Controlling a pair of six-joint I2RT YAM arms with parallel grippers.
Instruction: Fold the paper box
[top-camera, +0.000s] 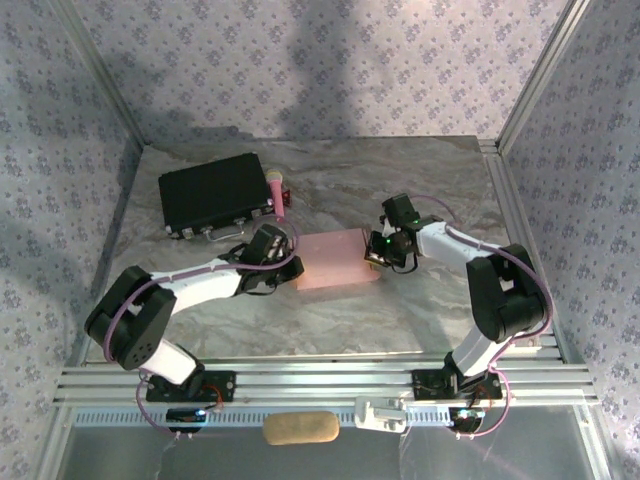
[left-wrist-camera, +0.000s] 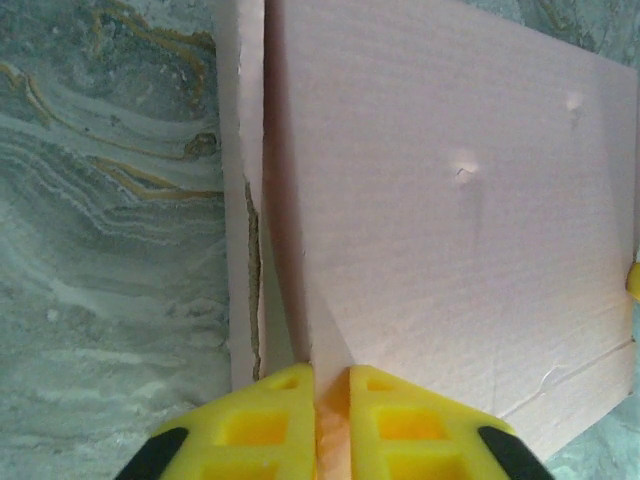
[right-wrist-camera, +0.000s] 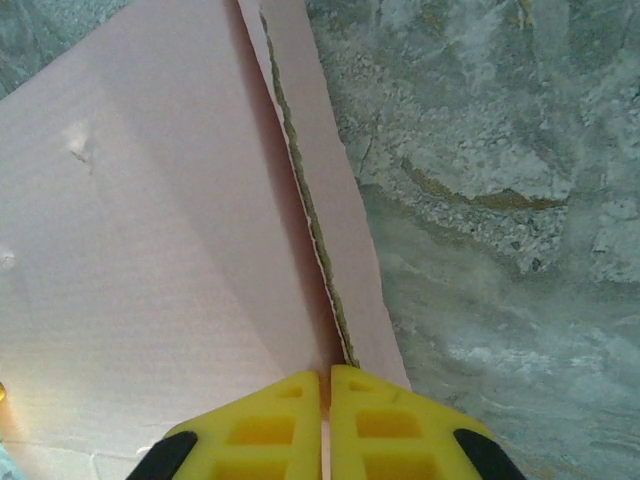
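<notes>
From the top camera, the box (top-camera: 335, 262) is seen lying low at the middle of the table (top-camera: 430, 180), between the two arms. Its left end is met by the left gripper (top-camera: 290, 262), its right end by the right gripper (top-camera: 378, 257). Behind the left arm a black case (top-camera: 213, 193) is parked. A pink rod (top-camera: 277, 192) with a cream head is seen at the case's right end, near the box's back corner but apart from it. A tan pad (top-camera: 300, 428) is seen on the front ledge, well apart from the box.

Over to the left wrist: the left gripper (left-wrist-camera: 330, 385) is opening at the box's (left-wrist-camera: 440, 200) near edge, a sliver of pink seen between the yellow fingers. A narrow flap (left-wrist-camera: 240, 200) is seen along the left side, parted from the main panel by a dark, ragged slit. Two small dents (left-wrist-camera: 462, 172) are marked on the panel.

Now the right wrist: the right gripper (right-wrist-camera: 325, 385) is pinched tight on the box (right-wrist-camera: 150, 250), just where the panel meets a side strip (right-wrist-camera: 330, 200). A rough brown cut edge is traced up from the fingers. Marbled table (right-wrist-camera: 500, 200) is seen beyond the strip.
</notes>
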